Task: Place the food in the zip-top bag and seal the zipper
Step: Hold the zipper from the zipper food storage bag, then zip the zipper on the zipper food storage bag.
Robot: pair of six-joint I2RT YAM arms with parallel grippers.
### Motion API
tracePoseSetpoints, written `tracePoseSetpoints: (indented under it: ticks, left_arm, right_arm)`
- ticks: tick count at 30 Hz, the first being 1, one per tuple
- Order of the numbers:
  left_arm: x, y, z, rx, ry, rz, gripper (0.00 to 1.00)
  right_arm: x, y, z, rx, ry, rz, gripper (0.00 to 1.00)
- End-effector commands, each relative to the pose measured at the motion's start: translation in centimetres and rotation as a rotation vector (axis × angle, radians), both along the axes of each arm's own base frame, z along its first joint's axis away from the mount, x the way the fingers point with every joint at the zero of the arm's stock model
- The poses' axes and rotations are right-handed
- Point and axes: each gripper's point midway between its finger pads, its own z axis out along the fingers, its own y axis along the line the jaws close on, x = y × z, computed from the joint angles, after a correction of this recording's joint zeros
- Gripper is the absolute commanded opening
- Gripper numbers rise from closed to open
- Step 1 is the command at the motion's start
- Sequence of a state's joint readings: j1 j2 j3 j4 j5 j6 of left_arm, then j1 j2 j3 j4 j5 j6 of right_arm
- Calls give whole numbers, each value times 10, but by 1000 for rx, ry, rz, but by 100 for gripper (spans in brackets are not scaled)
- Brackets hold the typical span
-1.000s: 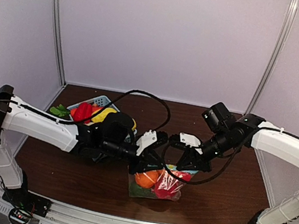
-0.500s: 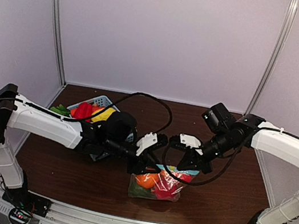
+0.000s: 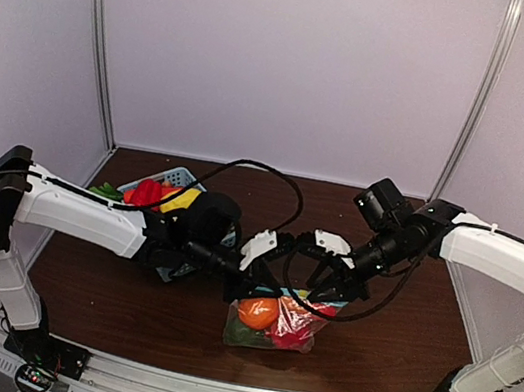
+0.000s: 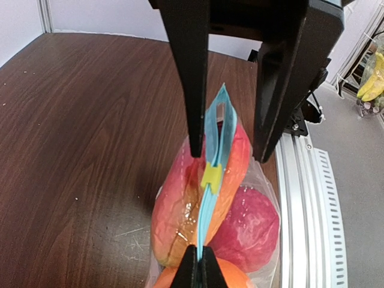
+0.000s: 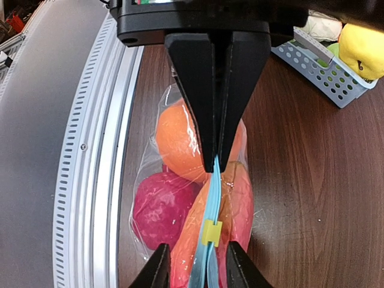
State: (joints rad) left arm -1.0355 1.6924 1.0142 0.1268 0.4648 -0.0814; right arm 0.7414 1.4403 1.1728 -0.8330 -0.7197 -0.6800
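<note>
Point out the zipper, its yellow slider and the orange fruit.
zipper (image 4: pixel 204 219), left wrist view, blue strip below the slider.
yellow slider (image 4: pixel 211 176), left wrist view, its middle.
orange fruit (image 5: pixel 177 141), right wrist view, its left side.

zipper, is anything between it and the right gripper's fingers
Nothing visible. The right gripper straddles the zipper, jaws open, only air on either side. The left gripper pinches it farther along, past the yellow slider.

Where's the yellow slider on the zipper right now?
In the left wrist view, the yellow slider sits midway along the zipper, between the left gripper and the right gripper.
</note>
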Motion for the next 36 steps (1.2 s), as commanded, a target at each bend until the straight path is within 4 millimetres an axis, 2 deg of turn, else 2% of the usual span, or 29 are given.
tracePoseSetpoints:
  ticks: [1,7,11,17,21,26,30,36]
  left_arm:
    - [2,-1,22,-77,-15,6,0]
    - [3,5,33,-148,-35,44,0]
    - [3,5,33,-153,-38,49,0]
    - [3,5,35,-160,-39,46,0]
    - [3,6,35,-161,-41,49,0]
    - [2,7,34,-156,-42,48,0]
    - [3,11,33,-153,-49,63,0]
    - [5,24,34,-151,-83,108,0]
  right_arm:
    - [1,11,4,36,39,0,34]
    - [5,16,2,56,49,-27,34]
    - [8,20,4,67,55,-40,29]
    - [9,23,0,60,71,-36,29]
    - [8,24,-1,58,81,-27,25]
    - [9,25,3,63,80,-22,13]
    - [12,20,1,50,78,-32,6]
    - [24,-3,2,28,53,-77,1]
